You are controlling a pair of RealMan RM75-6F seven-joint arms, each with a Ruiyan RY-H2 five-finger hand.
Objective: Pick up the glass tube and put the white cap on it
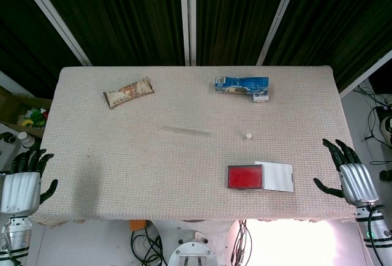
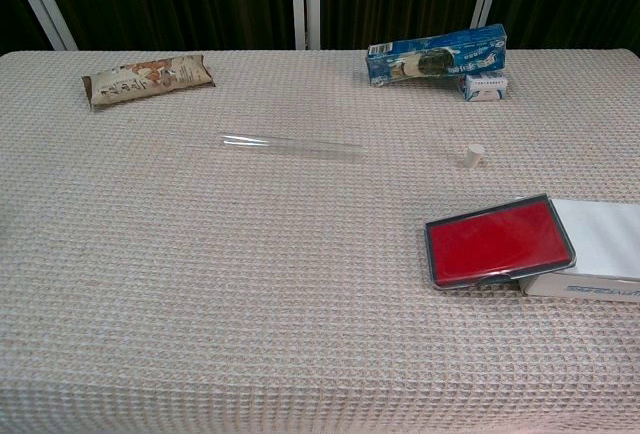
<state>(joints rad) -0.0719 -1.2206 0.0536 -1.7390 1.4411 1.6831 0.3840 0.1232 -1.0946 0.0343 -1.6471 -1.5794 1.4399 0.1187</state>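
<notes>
A clear glass tube (image 2: 291, 143) lies flat near the table's middle, running left to right; in the head view the glass tube (image 1: 185, 132) shows as a faint streak. A small white cap (image 2: 473, 155) stands to its right, apart from it, and the same white cap (image 1: 248, 136) shows in the head view. My left hand (image 1: 22, 179) hangs off the table's left front corner, fingers apart, holding nothing. At the right front corner my right hand (image 1: 350, 174) is likewise open and empty. Neither hand appears in the chest view.
A red ink pad (image 2: 498, 240) rests partly on a white box (image 2: 598, 250) at the front right. A blue carton (image 2: 436, 54) with a small white box (image 2: 485, 86) sits at the back right. A snack packet (image 2: 147, 79) lies at the back left.
</notes>
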